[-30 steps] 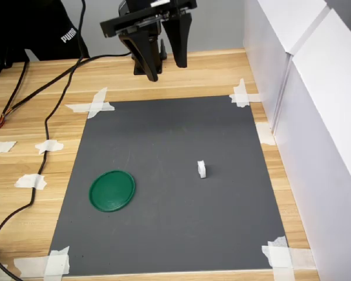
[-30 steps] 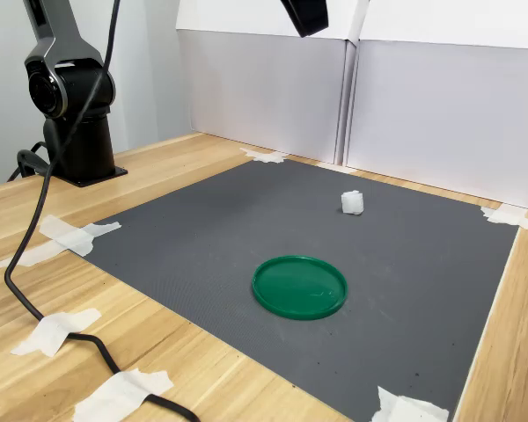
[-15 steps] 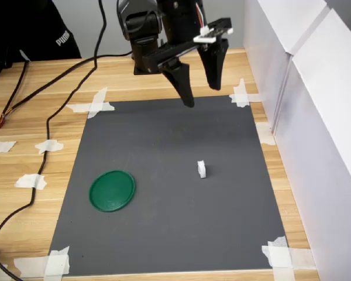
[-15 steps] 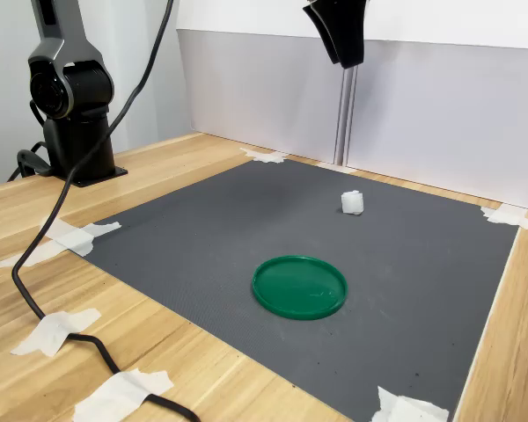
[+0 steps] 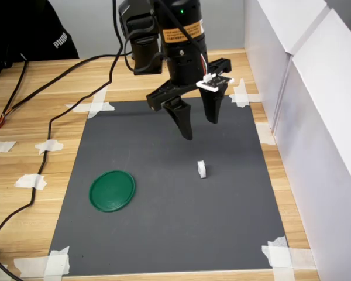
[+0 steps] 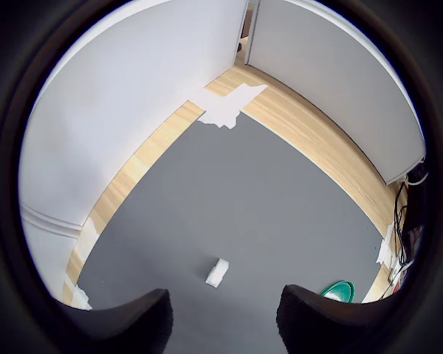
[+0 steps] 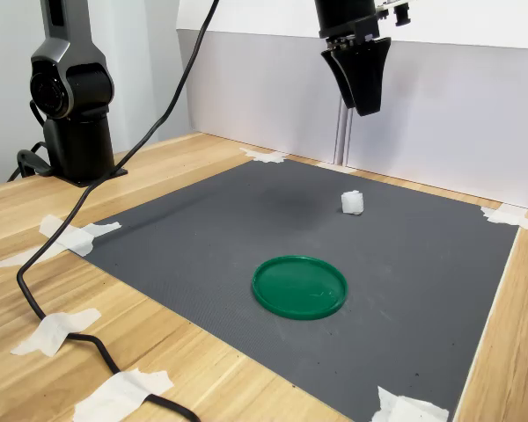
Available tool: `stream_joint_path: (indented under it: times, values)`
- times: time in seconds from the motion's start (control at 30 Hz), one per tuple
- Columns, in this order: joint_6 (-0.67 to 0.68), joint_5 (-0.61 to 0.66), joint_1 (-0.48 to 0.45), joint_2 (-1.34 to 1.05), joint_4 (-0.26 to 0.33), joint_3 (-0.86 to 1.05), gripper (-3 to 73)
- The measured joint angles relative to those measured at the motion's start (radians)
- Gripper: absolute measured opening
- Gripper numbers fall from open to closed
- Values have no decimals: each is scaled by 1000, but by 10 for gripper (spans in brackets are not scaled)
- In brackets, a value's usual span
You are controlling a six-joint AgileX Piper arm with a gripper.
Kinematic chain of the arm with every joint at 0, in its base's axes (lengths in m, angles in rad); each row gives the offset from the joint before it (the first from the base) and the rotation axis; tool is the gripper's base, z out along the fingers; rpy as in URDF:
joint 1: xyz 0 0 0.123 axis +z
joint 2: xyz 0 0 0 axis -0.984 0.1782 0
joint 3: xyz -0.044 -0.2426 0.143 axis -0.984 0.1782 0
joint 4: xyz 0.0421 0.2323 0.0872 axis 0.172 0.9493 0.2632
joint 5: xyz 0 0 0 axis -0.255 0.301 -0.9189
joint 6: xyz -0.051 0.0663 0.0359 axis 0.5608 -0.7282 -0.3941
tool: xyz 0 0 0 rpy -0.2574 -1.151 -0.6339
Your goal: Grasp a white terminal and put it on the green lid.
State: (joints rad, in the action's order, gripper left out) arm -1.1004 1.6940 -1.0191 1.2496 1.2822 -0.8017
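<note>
Nearest the camera in the second exterior view, the lid (image 7: 299,287) lies flat and bare at lower centre of the frame, on the grey mat (image 7: 202,229). In the first exterior view it sits at lower left (image 5: 112,190). Nothing has touched it.

Further in, the terminal (image 5: 202,169) rests on the mat just right of centre in the first exterior view, well apart from the lid, exactly where it was a second ago. In the wrist view it shows small and pale (image 6: 217,272) between my two dark finger shapes, with a sliver of green near the lower right edge.

Furthest back, what has changed is the gripper (image 5: 199,123). A second ago it hung over the wood beyond the mat's far edge; half a second ago it reached that edge; now it is over the mat's upper half, lower, with fingers spread wide and holding nothing. In the second exterior view it sits at top centre (image 7: 363,97), clearly above the terminal, though I can't judge well from these angles whether it is square over it.

So I read this as the approach: lined up roughly, descent not yet finished, the grasp and the carry across to the lid still to come.
</note>
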Motion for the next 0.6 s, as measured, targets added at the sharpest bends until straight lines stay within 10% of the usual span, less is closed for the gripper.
stream_joint_path:
  times: [0.6]
  values:
    - [-133, -17, 35, 139, -67, 0, 584]
